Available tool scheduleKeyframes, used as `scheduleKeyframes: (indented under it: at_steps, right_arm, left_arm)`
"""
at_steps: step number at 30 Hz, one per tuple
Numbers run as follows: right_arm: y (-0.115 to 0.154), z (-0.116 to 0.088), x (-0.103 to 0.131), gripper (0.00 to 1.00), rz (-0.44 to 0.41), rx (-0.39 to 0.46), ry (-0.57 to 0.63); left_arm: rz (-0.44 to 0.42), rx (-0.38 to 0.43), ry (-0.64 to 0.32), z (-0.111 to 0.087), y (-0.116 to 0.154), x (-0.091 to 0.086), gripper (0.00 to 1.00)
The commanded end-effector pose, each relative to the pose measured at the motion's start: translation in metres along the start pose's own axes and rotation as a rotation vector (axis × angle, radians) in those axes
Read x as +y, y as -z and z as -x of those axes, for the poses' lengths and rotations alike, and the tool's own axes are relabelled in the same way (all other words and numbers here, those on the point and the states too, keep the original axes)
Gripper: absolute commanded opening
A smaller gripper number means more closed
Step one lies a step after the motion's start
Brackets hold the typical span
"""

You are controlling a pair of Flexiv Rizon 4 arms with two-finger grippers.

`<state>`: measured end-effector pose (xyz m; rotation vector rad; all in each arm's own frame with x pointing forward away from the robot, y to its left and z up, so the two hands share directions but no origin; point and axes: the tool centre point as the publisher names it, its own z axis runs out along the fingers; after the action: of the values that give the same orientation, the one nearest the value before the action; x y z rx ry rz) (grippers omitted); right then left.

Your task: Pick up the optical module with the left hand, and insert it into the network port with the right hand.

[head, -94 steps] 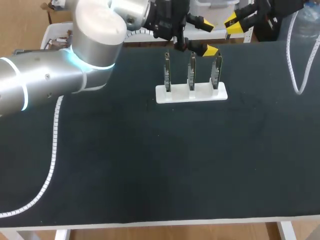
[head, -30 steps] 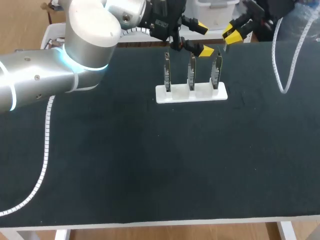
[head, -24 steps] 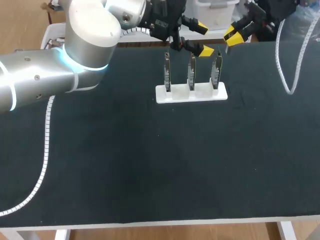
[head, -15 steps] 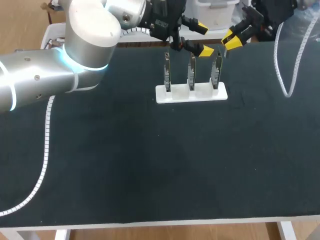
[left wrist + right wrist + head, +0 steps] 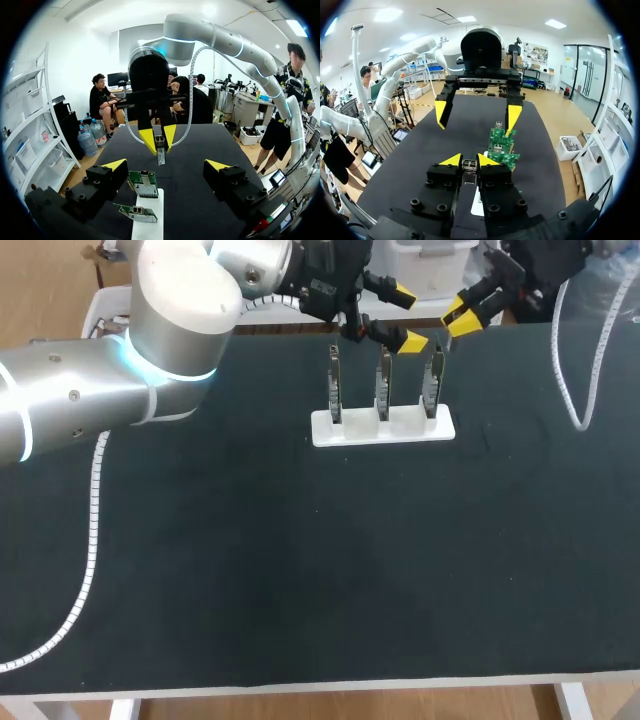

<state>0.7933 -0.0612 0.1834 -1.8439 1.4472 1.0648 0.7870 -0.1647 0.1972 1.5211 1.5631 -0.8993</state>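
Right gripper pinches small silver optical module just beyond white stand of upright green boards, likely aligning for insertion; left gripper spread, empty, over stand.

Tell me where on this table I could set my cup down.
The near half of the table is bare, from the left cable to the right cable. Crowded at the far edge: the board holder, the left gripper, the right gripper holding the optical module.

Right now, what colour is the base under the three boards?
White; the base shows best in the head view.
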Motion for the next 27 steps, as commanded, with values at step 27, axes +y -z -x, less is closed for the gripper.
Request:
scheduleKeyframes:
  at_steps: [27]
  right_arm:
    - [0.0029,-0.0007,-0.0177,0.00,0.045,0.012,0.006]
  left_arm:
    - [0.003,0.004,0.001,0.0009,0.0000,-0.0008,1.00]
